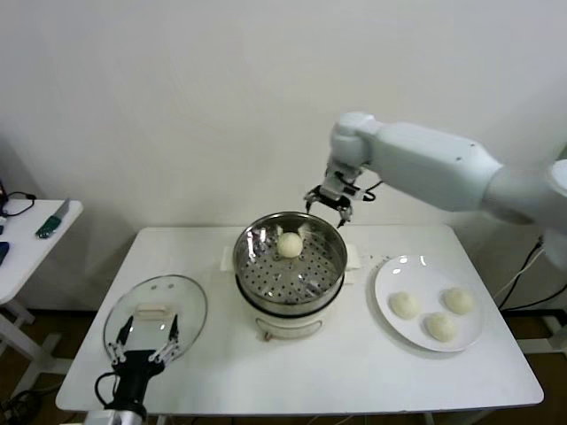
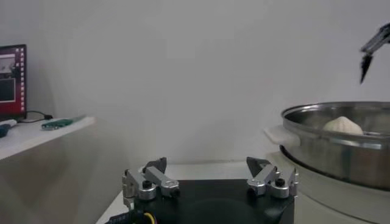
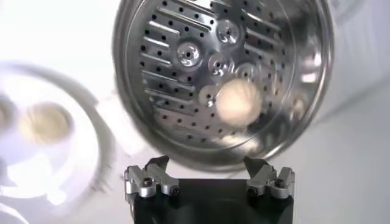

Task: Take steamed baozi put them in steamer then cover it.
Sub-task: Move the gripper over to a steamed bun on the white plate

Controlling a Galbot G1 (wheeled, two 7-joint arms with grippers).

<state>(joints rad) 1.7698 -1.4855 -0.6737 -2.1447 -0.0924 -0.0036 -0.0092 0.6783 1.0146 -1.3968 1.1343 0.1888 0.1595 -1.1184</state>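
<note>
**Right gripper empty above steamer; one baozi inside, three on plate**

Above the far rim of the steamer (image 1: pixel 290 266): right gripper (image 1: pixel 328 204), fingers spread apart, nothing between them, touching nothing. Confirmed in the right wrist view: both fingertips (image 3: pixel 157 165) wide apart just by the steamer's rim, gap bare.

Inside the steamer, toward its far side: one steamed baozi (image 1: pixel 290 244), resting on the basket floor, clear of the gripper. Also visible from the right wrist (image 3: pixel 239 102) and, over the steel rim, from the left wrist (image 2: pixel 342 125).

On the white plate (image 1: pixel 390 279) at the robot's right of the steamer: three more baozi (image 1: pixel 405 305), (image 1: pixel 458 300), (image 1: pixel 440 327), near one another, apart from the plate's edge.

On the table (image 1: pixel 337 372) at the robot's left of the steamer: cover (image 1: pixel 157 314), lying flat, white handle up, well apart from the pot. Steamer uncovered.

At the near left table edge, just beside the cover: left gripper (image 1: pixel 142 345), idle, fingers open, holding nothing; same seen in the left wrist view (image 2: pixel 210 176), fingers parted with empty space between.

At far left: small side table (image 1: pixel 35 239) carrying a few small items, too small to identify.
</note>
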